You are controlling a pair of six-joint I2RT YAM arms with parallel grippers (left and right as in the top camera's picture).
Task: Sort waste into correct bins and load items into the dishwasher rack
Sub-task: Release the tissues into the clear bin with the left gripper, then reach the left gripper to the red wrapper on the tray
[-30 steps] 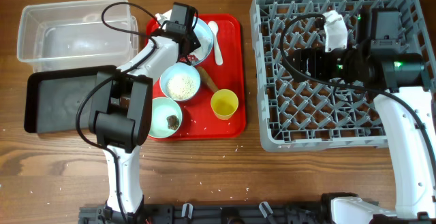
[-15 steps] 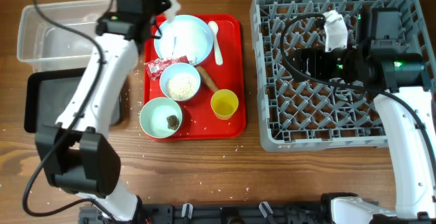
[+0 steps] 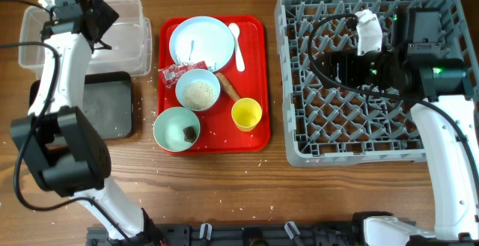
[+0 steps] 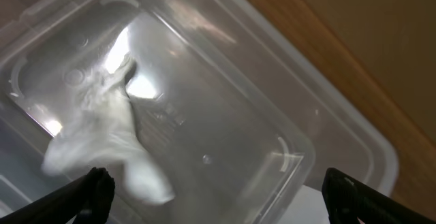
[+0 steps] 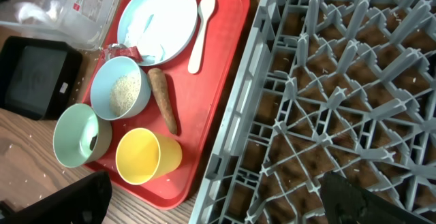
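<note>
L gripper [image 4: 218, 195]: fingers spread wide, gripping nothing; positioned over clear tub [image 3: 123, 37] at far-left corner of bench [image 3: 224, 194]. Paper scrap [image 4: 102, 142], white, crumpled, blurred, inside that tub below the fingers; cannot tell whether it rests on tub floor. Black tub [image 3: 105, 115] just nearside of clear tub, along left edge; contents not discernible.

R gripper [image 5: 228, 200]: fingers likewise wide apart, above floor of rack [image 3: 299, 137]; rack occupies far-right corner, reaching most of the way to near edge.

Tray [image 3: 254, 135], red, mid-bench between tubs and rack. On tray: plate [image 3: 200, 42] at far end; spoon [image 3: 236, 44] just right of plate; wrapper [image 3: 174, 72] at plate's near-left rim; bowl [image 3: 185, 81] nearside of plate, holding rice [image 3: 199, 93]; sausage [image 3: 227, 87] just right of that bowl; second bowl [image 3: 168, 125] at tray's near-left corner, overhanging tray edge, w/ dark scrap [image 3: 190, 132] inside; cup [image 3: 246, 114], yellow, upright, near-right. More rice loose on tray & on bench beside it.
</note>
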